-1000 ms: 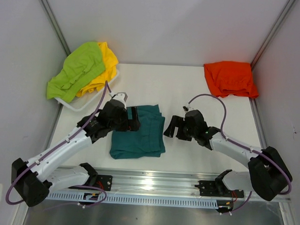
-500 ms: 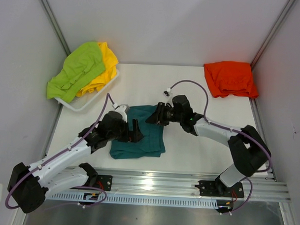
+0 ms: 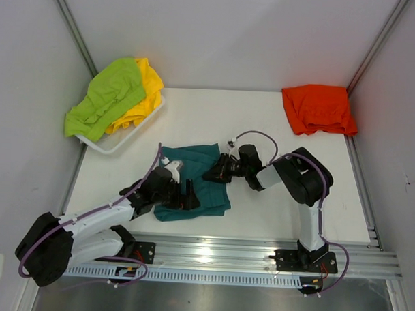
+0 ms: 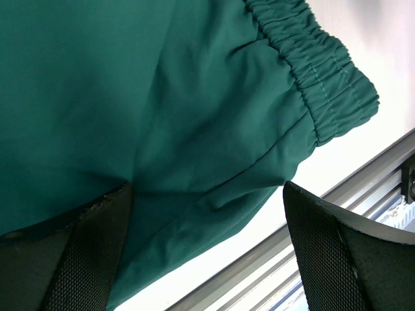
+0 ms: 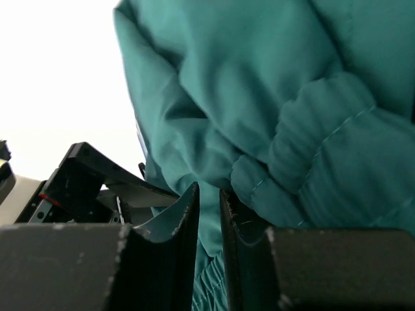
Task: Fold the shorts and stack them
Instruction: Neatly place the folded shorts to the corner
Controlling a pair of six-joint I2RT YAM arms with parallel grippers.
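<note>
The teal shorts lie folded at the table's middle. My left gripper rests over their near left part, jaws wide open, with teal cloth and its elastic waistband spread beneath the fingers. My right gripper sits at the shorts' right edge, nearly shut, with its fingertips at the teal fabric. Orange shorts lie at the back right. Lime green shorts and yellow shorts are heaped at the back left.
A white basket holds the lime and yellow shorts at the back left. A metal rail runs along the table's near edge, just past the teal shorts' near corner. Grey walls close in both sides.
My right arm swung left from open table to the teal shorts' right edge and its jaws nearly closed. My left gripper slid toward the near edge, still open.
</note>
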